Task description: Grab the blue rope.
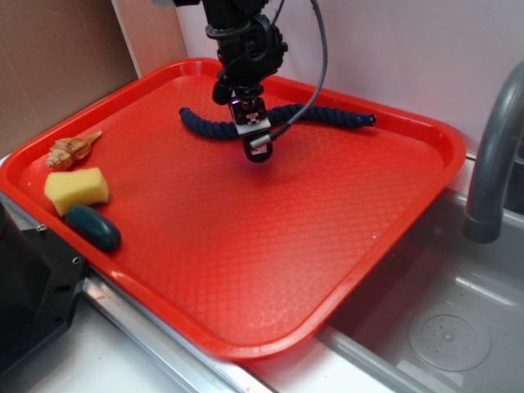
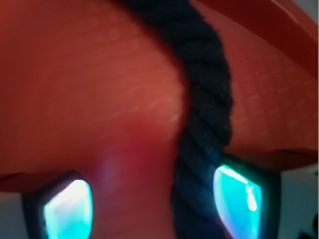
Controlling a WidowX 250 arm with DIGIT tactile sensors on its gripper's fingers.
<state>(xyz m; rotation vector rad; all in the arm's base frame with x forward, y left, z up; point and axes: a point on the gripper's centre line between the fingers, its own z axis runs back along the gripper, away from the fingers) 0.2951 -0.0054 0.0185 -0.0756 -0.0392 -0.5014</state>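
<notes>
Red tray [image 1: 344, 270] sits beside a sink [image 1: 458, 327], with a grey faucet [image 1: 491, 155] at the right edge of the exterior view.

Blue rope [image 1: 327, 115] lies along the far part of the tray in a wavy line, one end near the back left, the other toward the back right rim.

Gripper [image 1: 255, 147] is low over the rope's middle section, hiding part of it in the exterior view.

Wrist view: the rope [image 2: 207, 99] runs from the top down between the two fingertips [image 2: 239, 199], close against the right-hand one and well apart from the left-hand one. Claw is spread apart, not clamped on the rope.

Near the tray's left edge: a seashell [image 1: 72, 150], a yellow sponge [image 1: 76, 188] just beside it, and a dark teal oval object [image 1: 93, 228] touching the sponge's near side.
</notes>
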